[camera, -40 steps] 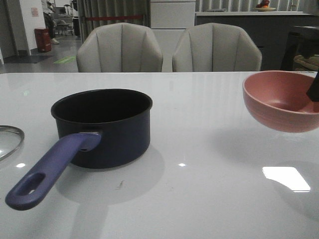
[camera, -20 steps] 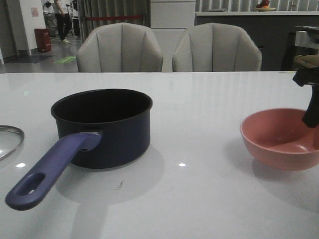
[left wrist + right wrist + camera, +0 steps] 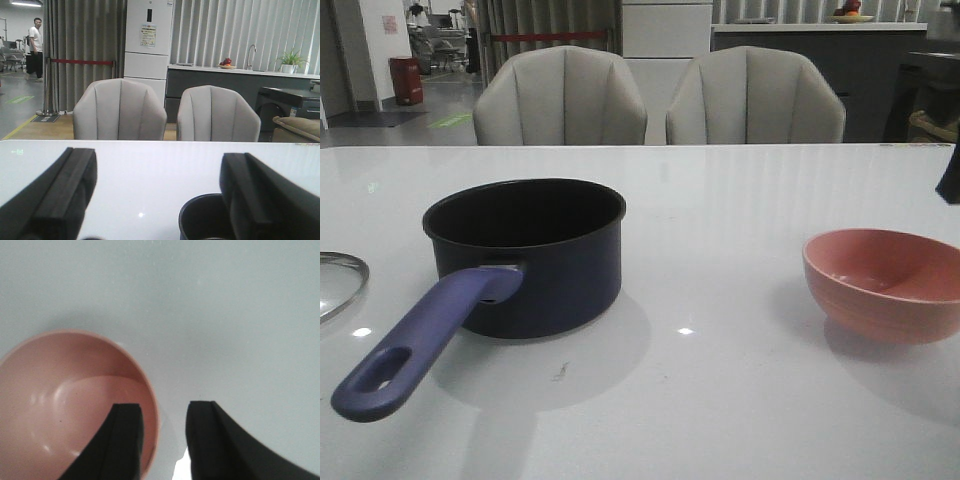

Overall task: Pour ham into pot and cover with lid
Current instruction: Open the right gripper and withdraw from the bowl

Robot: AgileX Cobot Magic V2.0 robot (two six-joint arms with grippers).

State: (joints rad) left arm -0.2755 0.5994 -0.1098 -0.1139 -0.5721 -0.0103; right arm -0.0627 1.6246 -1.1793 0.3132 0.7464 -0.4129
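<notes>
The dark navy pot (image 3: 525, 255) stands left of the table's middle, its purple-blue handle (image 3: 415, 345) pointing to the front left. Its black inside shows no ham in any view. Only an edge of the glass lid (image 3: 338, 283) shows flat on the table at the far left. My left gripper (image 3: 160, 195) is open and wide, low over the table, with the pot's rim (image 3: 202, 217) beside one finger. My right gripper (image 3: 162, 412) is open above the rim of the empty pink bowl (image 3: 65, 405), touching nothing; only a dark sliver of it (image 3: 950, 175) shows in the front view.
The pink bowl (image 3: 885, 285) rests on the white table (image 3: 720, 220) at the right. Two grey chairs (image 3: 560, 97) stand behind the far edge.
The pink bowl, held up by my right gripper a second ago, came down onto the table. The gripper has let go of it and risen toward the right edge.
</notes>
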